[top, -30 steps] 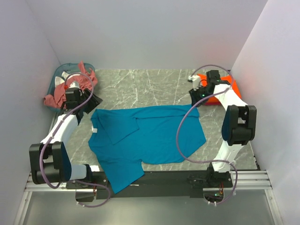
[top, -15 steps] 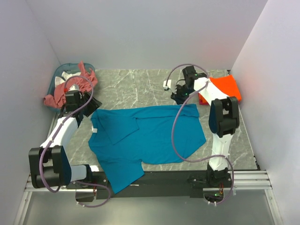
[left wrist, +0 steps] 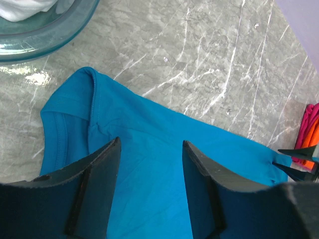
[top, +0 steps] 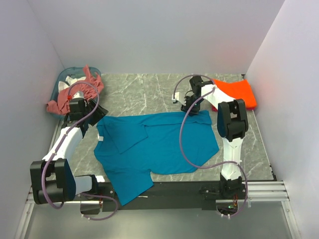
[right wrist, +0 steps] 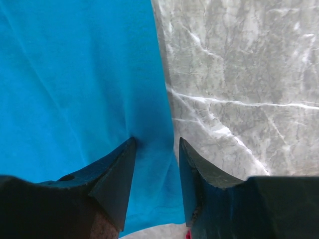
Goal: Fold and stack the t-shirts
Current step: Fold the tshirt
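2-point pickup staged on teal t-shirt [top: 154,144], nothing gripped yet.
Shirt spread mid-table; left gripper [left wrist: 150,144] half open above its far-left corner, right gripper [right wrist: 157,142] half open straddling the far-right hem, likely to fold. Folded orange t-shirt [top: 237,92] far right, pink t-shirt [top: 82,87] in basket [top: 62,79]. Grey marble table [top: 149,89], white walls [top: 149,35].

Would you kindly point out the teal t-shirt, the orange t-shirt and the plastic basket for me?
teal t-shirt [top: 164,142], top external view, middle of its spread body.
orange t-shirt [top: 238,92], top external view, centre of the cloth.
plastic basket [left wrist: 50,32], left wrist view, its curved wall just below the rim.
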